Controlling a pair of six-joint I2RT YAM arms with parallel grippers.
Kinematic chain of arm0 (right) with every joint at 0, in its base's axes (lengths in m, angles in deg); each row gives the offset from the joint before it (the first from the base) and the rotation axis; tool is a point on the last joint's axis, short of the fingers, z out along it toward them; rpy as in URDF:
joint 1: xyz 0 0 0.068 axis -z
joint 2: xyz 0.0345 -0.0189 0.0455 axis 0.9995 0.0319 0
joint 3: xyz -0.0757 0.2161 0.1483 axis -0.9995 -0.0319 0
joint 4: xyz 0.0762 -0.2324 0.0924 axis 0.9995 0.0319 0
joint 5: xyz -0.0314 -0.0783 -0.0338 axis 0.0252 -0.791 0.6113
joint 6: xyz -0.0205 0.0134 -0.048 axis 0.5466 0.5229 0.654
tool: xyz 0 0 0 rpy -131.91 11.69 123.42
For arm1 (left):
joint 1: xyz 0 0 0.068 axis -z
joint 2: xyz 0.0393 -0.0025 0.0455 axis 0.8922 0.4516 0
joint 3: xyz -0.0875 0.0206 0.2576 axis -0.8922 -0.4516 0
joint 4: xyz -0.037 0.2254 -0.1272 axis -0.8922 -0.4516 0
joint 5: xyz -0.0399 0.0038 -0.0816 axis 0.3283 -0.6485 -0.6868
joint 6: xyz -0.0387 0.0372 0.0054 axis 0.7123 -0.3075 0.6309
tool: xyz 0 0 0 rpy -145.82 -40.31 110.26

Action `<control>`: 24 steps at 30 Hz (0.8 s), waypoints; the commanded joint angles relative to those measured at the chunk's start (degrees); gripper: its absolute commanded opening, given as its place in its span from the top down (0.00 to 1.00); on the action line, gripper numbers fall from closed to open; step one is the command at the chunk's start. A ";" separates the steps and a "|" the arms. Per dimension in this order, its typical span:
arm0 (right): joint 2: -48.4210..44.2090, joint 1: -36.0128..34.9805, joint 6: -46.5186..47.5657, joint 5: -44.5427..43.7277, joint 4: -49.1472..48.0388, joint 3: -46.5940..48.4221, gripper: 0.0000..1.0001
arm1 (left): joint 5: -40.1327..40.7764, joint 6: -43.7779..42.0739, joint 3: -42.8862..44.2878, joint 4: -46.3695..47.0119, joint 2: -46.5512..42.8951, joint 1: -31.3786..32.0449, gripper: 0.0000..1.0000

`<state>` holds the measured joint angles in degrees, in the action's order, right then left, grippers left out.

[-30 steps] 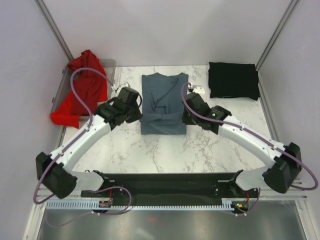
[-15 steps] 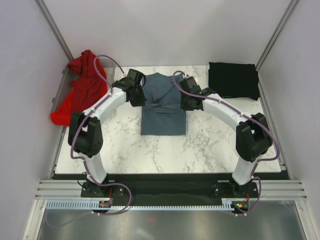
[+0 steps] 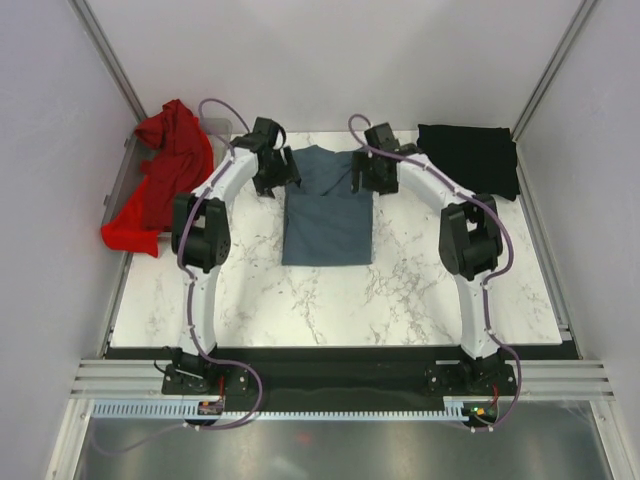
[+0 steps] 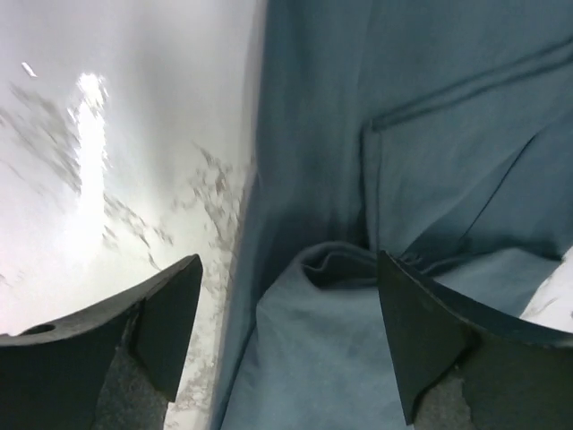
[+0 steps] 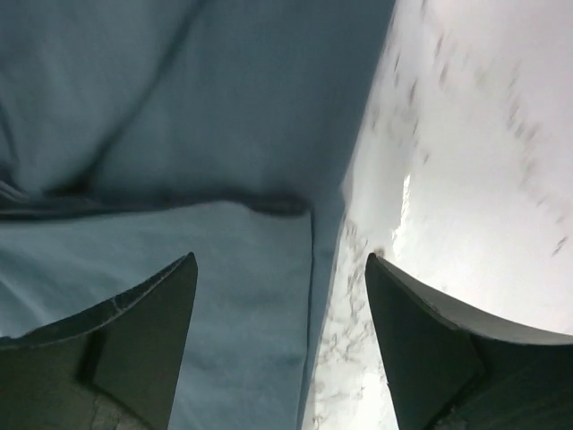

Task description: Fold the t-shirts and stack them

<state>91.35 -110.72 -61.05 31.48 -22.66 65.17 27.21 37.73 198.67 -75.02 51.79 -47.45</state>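
Note:
A slate blue-grey t-shirt lies folded lengthwise in the middle of the marble table, with a doubled layer over its near half. My left gripper stands open over the shirt's left edge; nothing is between its fingers. My right gripper is open over the right edge, also empty. The black t-shirt lies folded flat at the back right. At the back left, the red t-shirt lies crumpled over the bin.
The clear plastic bin sits at the table's back left corner under the red shirt. Both arms reach far over the table, elbows raised beside the blue-grey shirt. Grey walls close in left, right and behind.
Both grippers moved from the shirt's near part toward its far end, carrying a layer of cloth over. They were shut on it before; now both stand open and the cloth lies released.

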 commanded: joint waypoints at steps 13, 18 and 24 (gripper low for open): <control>-34.38 -0.92 -8.25 12.36 -13.29 -39.56 0.13 | -4.44 -0.31 -41.69 8.76 -36.72 -0.67 0.15; -37.91 -0.92 -10.63 18.15 -22.33 -53.09 0.15 | -7.89 1.89 -56.50 18.09 -45.09 0.03 0.15; -34.84 -0.39 -10.28 20.36 -31.75 -58.04 0.18 | -9.38 3.91 -67.24 26.00 -49.49 0.20 0.16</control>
<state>55.26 -111.53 -70.63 48.50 -43.64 7.47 20.22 39.00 133.42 -57.97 5.89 -47.49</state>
